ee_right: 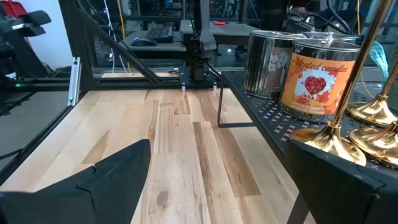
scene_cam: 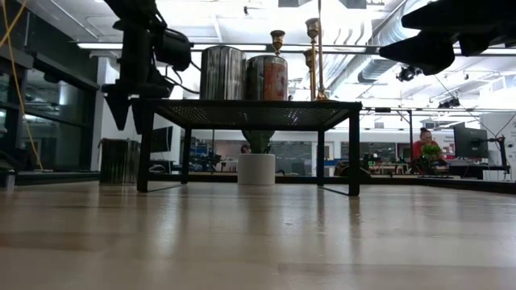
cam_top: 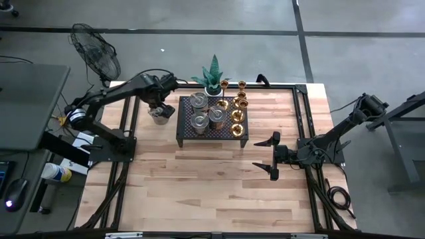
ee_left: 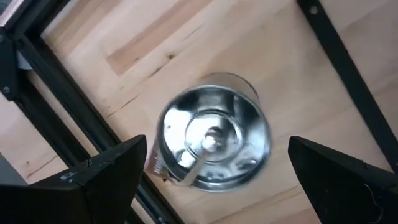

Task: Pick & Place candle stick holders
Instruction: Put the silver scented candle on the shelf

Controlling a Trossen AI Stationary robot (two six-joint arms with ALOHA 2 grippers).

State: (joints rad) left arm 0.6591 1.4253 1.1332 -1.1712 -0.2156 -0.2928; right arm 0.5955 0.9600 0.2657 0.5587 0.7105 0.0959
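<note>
Silvery-grey tin (ee_left: 214,138) stands upright on the bench (cam_top: 219,179) directly beneath the left pincer (ee_left: 214,171), fingers spread either side; right pincer (cam_top: 273,156) waits spread, farther off.

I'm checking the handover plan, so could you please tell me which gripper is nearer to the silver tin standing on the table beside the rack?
Left. The left gripper hovers directly above the silver tin, jaws open; the right gripper waits across the table, beyond the rack.

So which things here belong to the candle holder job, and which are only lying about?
For the job:
- brass holders
- silvery tins on the rack
- tin on the table, under the open left gripper

Lying about:
- rack
- plant
- fan
</note>
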